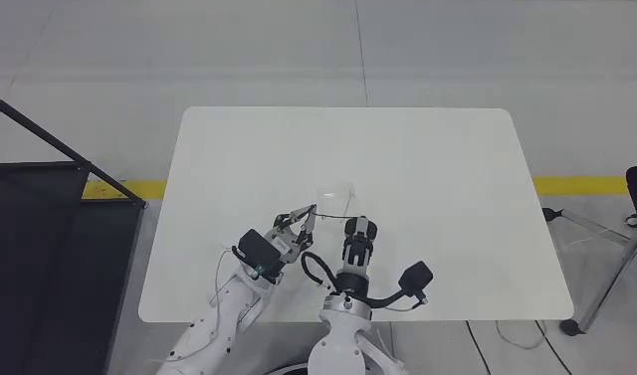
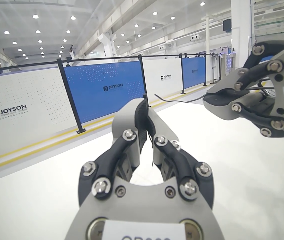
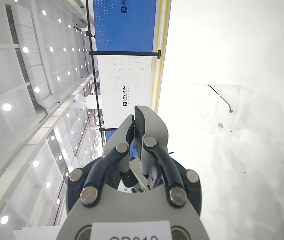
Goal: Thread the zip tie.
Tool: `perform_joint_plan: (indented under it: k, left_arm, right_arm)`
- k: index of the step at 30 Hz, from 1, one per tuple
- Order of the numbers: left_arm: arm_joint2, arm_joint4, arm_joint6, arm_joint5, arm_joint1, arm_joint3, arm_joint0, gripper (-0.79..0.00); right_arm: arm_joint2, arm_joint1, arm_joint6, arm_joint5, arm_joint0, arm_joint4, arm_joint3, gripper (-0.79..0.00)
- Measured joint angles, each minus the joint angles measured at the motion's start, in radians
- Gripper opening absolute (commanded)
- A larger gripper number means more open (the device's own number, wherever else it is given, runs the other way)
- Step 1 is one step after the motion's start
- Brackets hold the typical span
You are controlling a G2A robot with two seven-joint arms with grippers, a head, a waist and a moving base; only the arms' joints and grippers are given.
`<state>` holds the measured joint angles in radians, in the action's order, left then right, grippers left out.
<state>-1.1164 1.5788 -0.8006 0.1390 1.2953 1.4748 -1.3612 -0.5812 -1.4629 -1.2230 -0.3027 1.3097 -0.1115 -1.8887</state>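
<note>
Right now you have the white table (image 1: pixel 448 176) with a clear plastic box (image 1: pixel 336 189) standing on it, and a second zip tie (image 3: pixel 220 97), thin and black, lies inside. Both grippers hang just on the robot's side of that box. Your right gripper (image 2: pixel 210 98) is clamped on the zip tie (image 2: pixel 179 100), whose free tip points toward the left gripper (image 2: pixel 145 108). That one is pinched tight. A small black bit (image 2: pixel 145 98) of zip tie pokes from its tips.

White table (image 1: pixel 448 176), rounded corners. Left gripper (image 1: pixel 311 212) and right gripper (image 1: pixel 360 223) sit near its front edge, close together, tips apart. Thin dark zip tie (image 1: pixel 333 219) between them. Clear box (image 1: pixel 336 189) just beyond. Yellow floor line (image 1: pixel 582 185) either side.
</note>
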Motion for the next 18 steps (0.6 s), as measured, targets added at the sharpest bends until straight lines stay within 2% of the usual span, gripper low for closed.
perform_joint_plan:
  k: [18]
  left_arm:
    - [0.000,0.018,-0.006,0.004,-0.001,0.005,-0.007,-0.785]
  right_arm:
    - [-0.018,-0.020,0.003,-0.025,0.003,-0.015,0.000,-0.785]
